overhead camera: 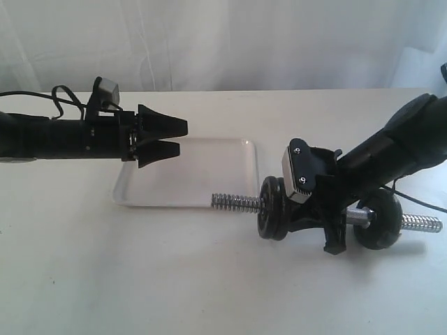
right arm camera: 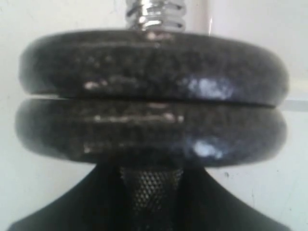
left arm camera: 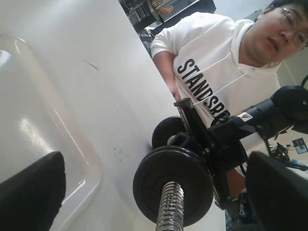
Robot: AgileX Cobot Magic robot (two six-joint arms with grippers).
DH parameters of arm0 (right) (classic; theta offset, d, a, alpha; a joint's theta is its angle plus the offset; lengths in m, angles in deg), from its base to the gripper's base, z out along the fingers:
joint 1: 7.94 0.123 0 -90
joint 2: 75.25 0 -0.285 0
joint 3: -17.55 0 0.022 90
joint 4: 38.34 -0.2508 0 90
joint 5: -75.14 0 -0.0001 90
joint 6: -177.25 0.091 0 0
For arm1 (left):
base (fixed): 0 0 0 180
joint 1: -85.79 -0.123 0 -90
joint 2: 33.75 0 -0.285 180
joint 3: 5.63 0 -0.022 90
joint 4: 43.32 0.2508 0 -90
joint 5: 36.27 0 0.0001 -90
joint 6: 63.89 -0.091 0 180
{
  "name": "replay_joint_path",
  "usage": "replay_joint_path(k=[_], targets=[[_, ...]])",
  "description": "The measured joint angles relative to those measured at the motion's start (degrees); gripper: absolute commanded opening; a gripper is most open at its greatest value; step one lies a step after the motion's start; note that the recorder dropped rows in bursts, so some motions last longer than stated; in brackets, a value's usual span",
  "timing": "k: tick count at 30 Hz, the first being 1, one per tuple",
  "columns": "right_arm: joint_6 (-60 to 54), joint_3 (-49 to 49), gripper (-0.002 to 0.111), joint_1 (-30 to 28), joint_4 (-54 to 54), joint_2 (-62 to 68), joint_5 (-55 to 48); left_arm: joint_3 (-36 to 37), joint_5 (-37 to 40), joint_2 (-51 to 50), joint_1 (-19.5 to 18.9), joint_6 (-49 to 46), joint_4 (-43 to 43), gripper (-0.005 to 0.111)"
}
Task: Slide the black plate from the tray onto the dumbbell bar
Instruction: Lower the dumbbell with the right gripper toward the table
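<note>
The chrome dumbbell bar lies on the table just right of the white tray, which holds no disc. Two black plates sit side by side on the bar's left part, and a third disc sits near its right end. In the right wrist view the two plates fill the picture, with the knurled bar between the fingers. My right gripper is shut on the bar's middle. My left gripper hovers open and empty above the tray, facing the bar's threaded end.
A person in a white hoodie stands beyond the table on the bar's far side. A cable trails behind the right arm. The tray's rim runs close beside the left gripper's finger.
</note>
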Motion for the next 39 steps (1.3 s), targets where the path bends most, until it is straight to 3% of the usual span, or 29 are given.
replay_joint_path(k=[22, 25, 33, 36, 39], targets=[[0.13, -0.69, 0.001, 0.07, -3.14, 3.54, 1.5, 0.0, 0.72, 0.0, 0.0, 0.0, 0.66, 0.105], [0.13, -0.69, 0.01, 0.49, -4.08, 3.64, 2.19, 0.0, 0.72, 0.0, 0.0, -0.12, 0.79, 0.105], [2.58, -0.73, 0.055, 1.73, -6.87, 3.68, 2.93, 0.0, 0.72, 0.0, 0.0, -0.12, 0.93, 0.105], [3.8, -1.28, 0.065, 1.73, -8.48, 3.08, 2.42, 0.0, 0.72, 0.0, 0.0, -0.12, 1.05, 0.105], [4.17, -1.4, 0.066, 1.73, -9.26, 2.97, 2.34, 0.0, 0.72, 0.0, 0.0, -0.2, 1.05, 0.105]])
